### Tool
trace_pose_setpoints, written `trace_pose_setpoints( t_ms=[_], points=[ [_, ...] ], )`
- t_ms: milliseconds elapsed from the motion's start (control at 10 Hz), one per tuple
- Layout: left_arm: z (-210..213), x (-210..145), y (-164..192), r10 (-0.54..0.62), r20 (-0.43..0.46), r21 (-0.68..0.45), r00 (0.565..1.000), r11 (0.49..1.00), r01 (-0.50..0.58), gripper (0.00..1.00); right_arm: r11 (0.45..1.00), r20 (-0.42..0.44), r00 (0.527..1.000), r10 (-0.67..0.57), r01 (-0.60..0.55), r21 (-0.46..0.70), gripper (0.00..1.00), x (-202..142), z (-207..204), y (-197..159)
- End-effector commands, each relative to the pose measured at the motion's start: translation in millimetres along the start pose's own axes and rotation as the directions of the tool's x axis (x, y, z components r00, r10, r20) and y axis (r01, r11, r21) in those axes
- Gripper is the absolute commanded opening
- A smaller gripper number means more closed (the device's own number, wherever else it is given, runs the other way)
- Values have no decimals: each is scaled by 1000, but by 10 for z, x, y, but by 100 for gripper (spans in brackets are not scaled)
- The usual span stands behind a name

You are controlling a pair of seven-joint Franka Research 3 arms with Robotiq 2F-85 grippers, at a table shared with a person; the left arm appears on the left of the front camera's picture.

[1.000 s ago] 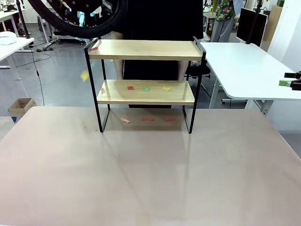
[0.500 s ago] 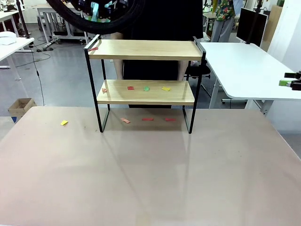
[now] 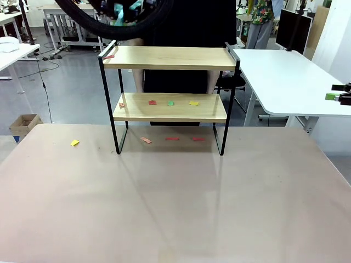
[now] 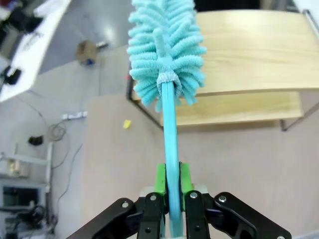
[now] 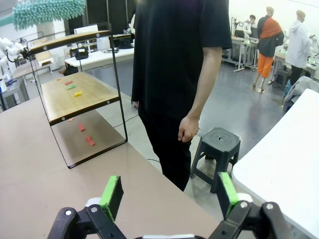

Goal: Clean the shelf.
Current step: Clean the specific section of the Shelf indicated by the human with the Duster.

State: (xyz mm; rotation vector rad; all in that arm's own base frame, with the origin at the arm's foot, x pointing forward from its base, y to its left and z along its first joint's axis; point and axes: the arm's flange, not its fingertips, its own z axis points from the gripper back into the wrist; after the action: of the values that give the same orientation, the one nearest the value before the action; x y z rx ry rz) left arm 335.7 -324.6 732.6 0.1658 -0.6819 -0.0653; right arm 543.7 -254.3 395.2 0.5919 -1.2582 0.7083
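The shelf (image 3: 170, 57) stands at the far middle of the beige table, with small coloured scraps on its lower board (image 3: 170, 107), one red scrap (image 3: 109, 56) on the top board and more on the table under it. My left gripper (image 4: 173, 180) is shut on the handle of a teal duster (image 4: 167, 50), whose fluffy head hangs over the top board's (image 4: 249, 50) left end. The duster (image 3: 119, 11) shows at the top of the front view. My right gripper (image 5: 169, 194) is open and holds nothing, off the table's right side, facing the shelf (image 5: 75, 94).
A yellow scrap (image 3: 75, 143) lies on the table (image 3: 175, 208) left of the shelf. A person in black (image 5: 174, 74) stands behind the shelf, beside a dark stool (image 5: 215, 149). A white desk (image 3: 285, 82) is at the right, a cardboard box (image 3: 23, 124) on the floor at the left.
The yellow scrap, in mid-air left of the shelf a second ago, has dropped onto the table. The duster has shifted a little to the right above the top board.
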Motion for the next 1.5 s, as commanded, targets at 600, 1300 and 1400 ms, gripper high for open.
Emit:
trace_pose_setpoints(
  t_ms=[600,1300,1400],
  points=[
    [386,-223,1430,-370,12,-738,929,624,258,13,1000,-2,1000,5,-5,4,100,25,-10,9],
    [176,-842,1927,-839,-23,-760,544,368,536,13,1000,-2,1000,5,-5,4,100,25,-10,9],
    [24,-948,1900,-879,-34,-766,475,328,552,13,1000,-2,1000,5,-5,4,100,25,-10,9]
  ],
)
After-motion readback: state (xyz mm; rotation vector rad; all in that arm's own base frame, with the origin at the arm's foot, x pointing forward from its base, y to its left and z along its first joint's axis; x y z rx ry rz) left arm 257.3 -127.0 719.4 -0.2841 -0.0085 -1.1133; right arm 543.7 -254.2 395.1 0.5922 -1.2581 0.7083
